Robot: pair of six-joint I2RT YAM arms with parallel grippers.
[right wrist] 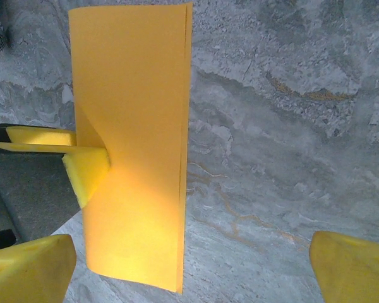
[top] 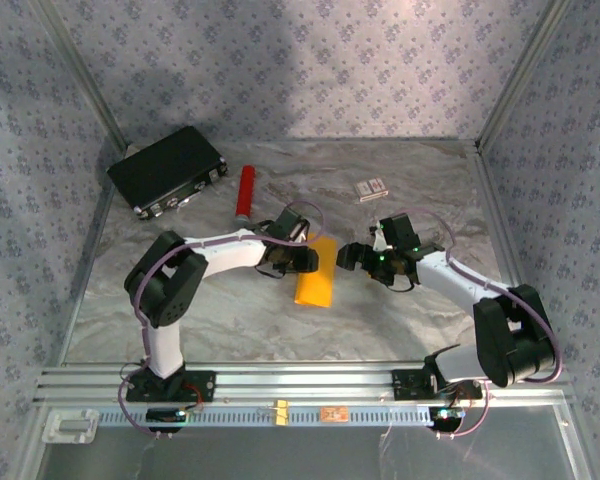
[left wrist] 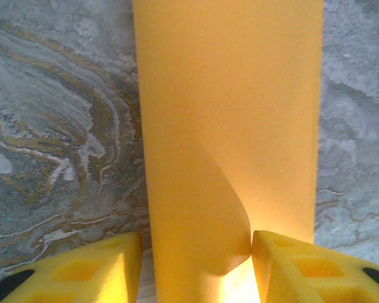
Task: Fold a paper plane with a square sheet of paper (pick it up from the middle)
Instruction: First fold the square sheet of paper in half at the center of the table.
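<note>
Marble-patterned table (top: 230,320), seen from above. A black case (top: 168,168) is placed at the far left. The square sheet of paper (top: 318,285), folded double, lies at the centre. The left gripper (left wrist: 196,265) is half closed around a raised bulge at the sheet's left edge; a firm grip cannot be told. The right gripper (top: 347,256), just right of the sheet, is spread wide and empty. A red cylinder (top: 246,192) and a small white-and-red box (top: 372,189) are set farther back.

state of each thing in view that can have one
paper: folded double, left edge pinched and buckled
left pincer: half open around the paper's bulge
right pincer: open, holding nothing
case: shut, lying flat
cylinder: lying on its side
box: lying flat
</note>
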